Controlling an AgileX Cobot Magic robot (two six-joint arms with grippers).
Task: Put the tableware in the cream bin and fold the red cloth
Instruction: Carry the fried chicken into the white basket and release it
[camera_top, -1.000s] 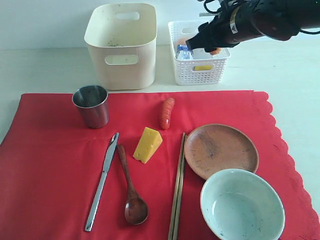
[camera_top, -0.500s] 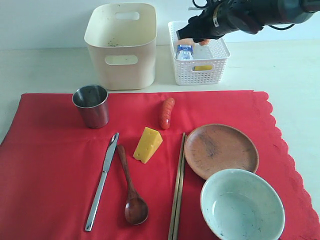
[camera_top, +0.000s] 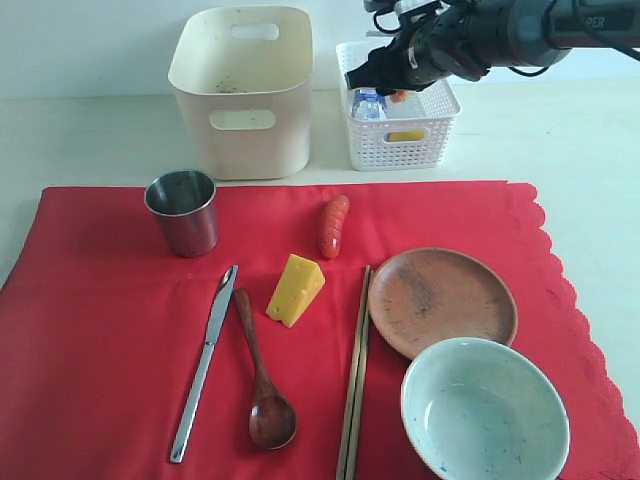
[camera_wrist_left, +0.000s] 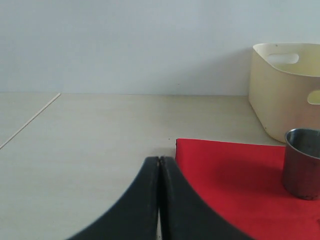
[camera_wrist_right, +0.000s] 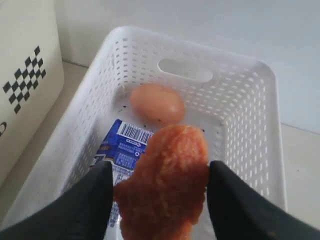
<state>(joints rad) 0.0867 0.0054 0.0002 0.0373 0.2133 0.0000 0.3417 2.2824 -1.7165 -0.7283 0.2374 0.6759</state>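
above white basket (camera_wrist_right: 252, 120), right claw (camera_wrist_right: 160, 175) grips orange food piece (camera_wrist_right: 170, 192); left claw (camera_wrist_left: 159, 161) clenched.

Red cloth (camera_top: 100, 330); cream bin (camera_top: 245, 150); white lattice basket (camera_top: 400, 148); brown plate (camera_top: 442, 300); pale green bowl (camera_top: 485, 415); orange lump (camera_wrist_right: 165, 190).

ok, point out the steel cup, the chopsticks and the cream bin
steel cup (camera_top: 185, 230), exterior view, outer side wall below the rim
chopsticks (camera_top: 356, 370), exterior view, middle of the pair's shafts
cream bin (camera_top: 245, 152), exterior view, front wall under the handle cut-out
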